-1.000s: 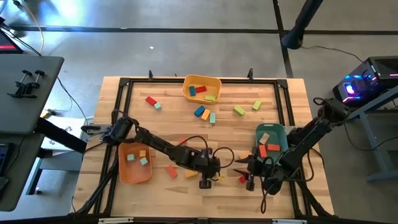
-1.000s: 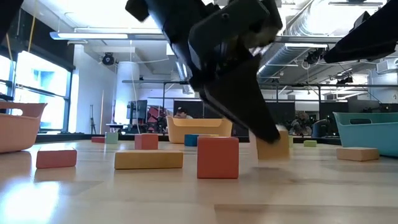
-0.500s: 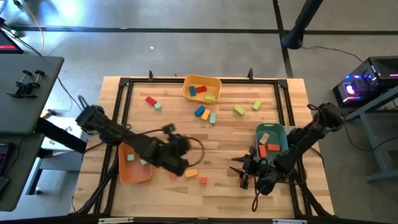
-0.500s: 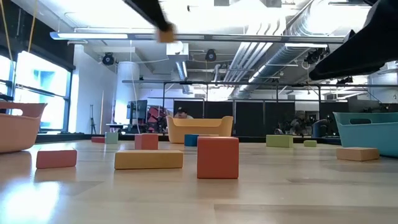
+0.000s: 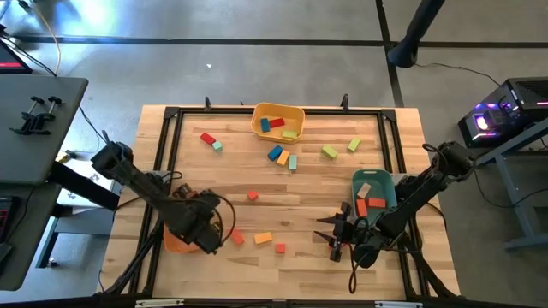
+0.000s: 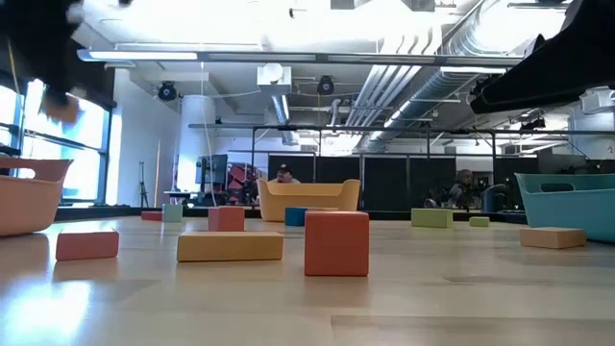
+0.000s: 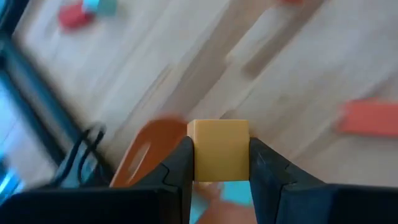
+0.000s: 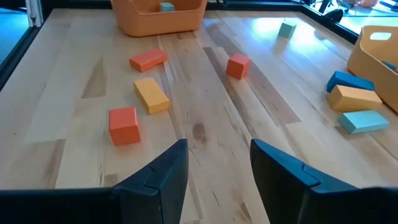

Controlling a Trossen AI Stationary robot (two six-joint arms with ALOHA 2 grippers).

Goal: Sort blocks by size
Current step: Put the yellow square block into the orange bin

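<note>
In the left wrist view a tan cube point(image 7: 218, 148) sits between the fingers of my left gripper point(image 7: 219, 163). That gripper point(image 5: 208, 234) hangs over the right rim of the orange bin point(image 7: 148, 149) at the table's near left. Loose blocks lie on the boards near the front: a red cube point(image 5: 280, 248), an orange block point(image 5: 263, 238) and a red block point(image 5: 237, 237). My right gripper point(image 8: 217, 168) stands open low over the table at the near right point(image 5: 330, 231), with nothing between its fingers. My left gripper pinches the tan cube by two opposite side faces point(image 7: 199, 158) between its two fingers. The fingers slant steeply down from above. The cube is lifted clear, above the orange bin's rim and a teal block point(image 7: 214, 194) inside the bin.
A yellow bin point(image 5: 278, 121) with blocks stands at the far middle, and a teal bin point(image 5: 373, 192) with blocks at the right. More blocks lie scattered in the far half point(image 5: 283, 157). A small red block point(image 5: 335, 247) lies by my right gripper. A black frame point(image 5: 171, 128) borders the table.
My left gripper has lifted the tan cube off the boards near the front middle and carried it up and toward the table's left edge, over the orange bin. Its wrist has rolled and tipped downward on the way. The cube stays between the fingers.
</note>
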